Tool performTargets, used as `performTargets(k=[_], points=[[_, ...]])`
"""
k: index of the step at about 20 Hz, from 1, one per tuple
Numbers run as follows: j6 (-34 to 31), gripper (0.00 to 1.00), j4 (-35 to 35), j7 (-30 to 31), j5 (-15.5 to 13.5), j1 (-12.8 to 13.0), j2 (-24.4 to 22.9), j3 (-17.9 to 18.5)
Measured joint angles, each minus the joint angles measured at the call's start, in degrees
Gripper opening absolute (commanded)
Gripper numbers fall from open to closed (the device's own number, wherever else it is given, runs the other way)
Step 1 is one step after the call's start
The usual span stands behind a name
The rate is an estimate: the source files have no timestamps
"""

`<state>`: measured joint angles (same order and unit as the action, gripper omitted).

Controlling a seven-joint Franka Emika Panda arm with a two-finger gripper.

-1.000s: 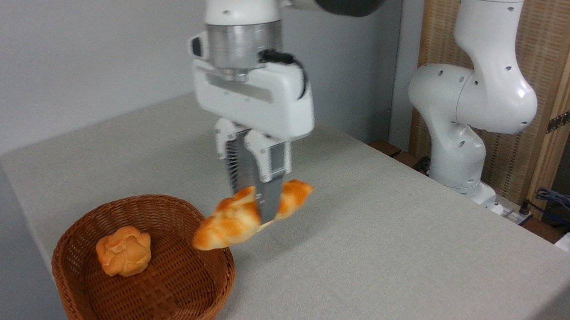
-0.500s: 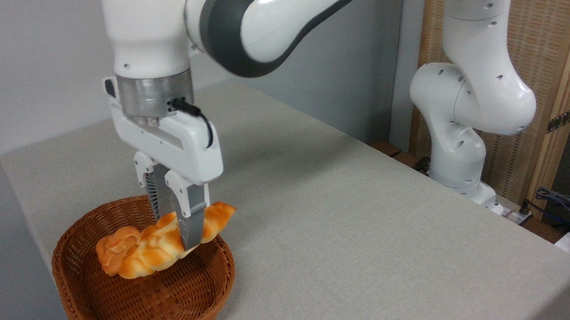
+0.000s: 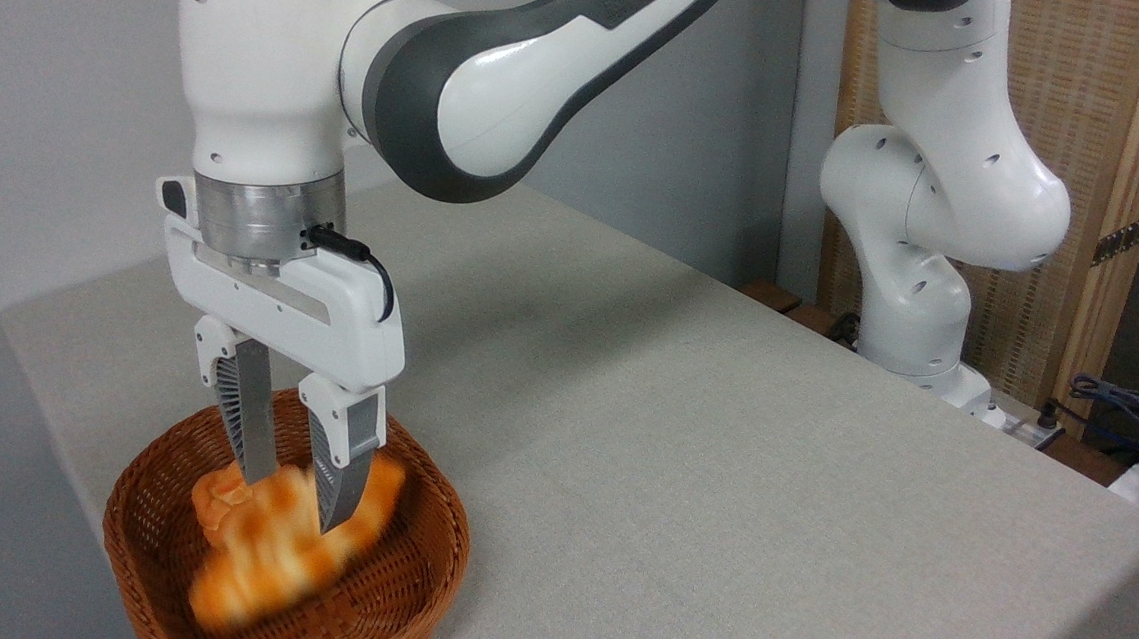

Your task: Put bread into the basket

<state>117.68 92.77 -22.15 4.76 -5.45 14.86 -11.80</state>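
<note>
bread [image 3: 288,550] blurred, inside the basket [image 3: 435,526], sitting just under the claw [image 3: 301,496] and running down-left from the fingertips. looks mid-drop or just landing; blur hides whether settled on the floor or touching the fingers. no rim overhang visible, though the lower-left end sits close to the near wall.

claw spread wide, both fingers well apart, nothing clamped between them. tips dipped below the rim line, straddling the upper part of the bread.

small round bun [image 3: 221,496] partly hidden behind the left finger and the bread, wedged just left of the tips. contact with the bread likely, not confirmable through the blur.

judgement: release done or nearly so, task close to finished, retreat straight up remaining.

risks from here:
- bread bouncing or rolling off the bun and ending propped on the wall, since the bun takes up floor space on the left of the claw.
- tips snagging the bread on the way up if a finger pad drags on the crust; would lift or flip it.
- sideways exit clipping the wicker wall right of the claw and shoving the basket toward the table [image 3: 721,450] edge, which lies close on the left and front.
- re-closing early would re-grab bread or pinch the bun.
</note>
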Motion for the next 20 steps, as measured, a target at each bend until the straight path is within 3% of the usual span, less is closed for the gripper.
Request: performTargets(k=[7, 10, 14, 17, 20], points=[[0.0, 1.0, -0.7, 0.0, 0.0, 0.0, -0.2, 0.0], [-1.8, 1.0, -1.6, 0.0, 0.0, -0.2, -2.5, 0.1], [-14.4, 1.0, -2.0, -1.2, 0.0, -0.3, -9.0, 0.0], [-22.9, 1.0, -2.0, -8.0, 0.0, 0.0, -13.8, 0.0], [-27.2, 1.0, -1.8, -14.1, 0.0, 0.2, -16.4, 0.7]])
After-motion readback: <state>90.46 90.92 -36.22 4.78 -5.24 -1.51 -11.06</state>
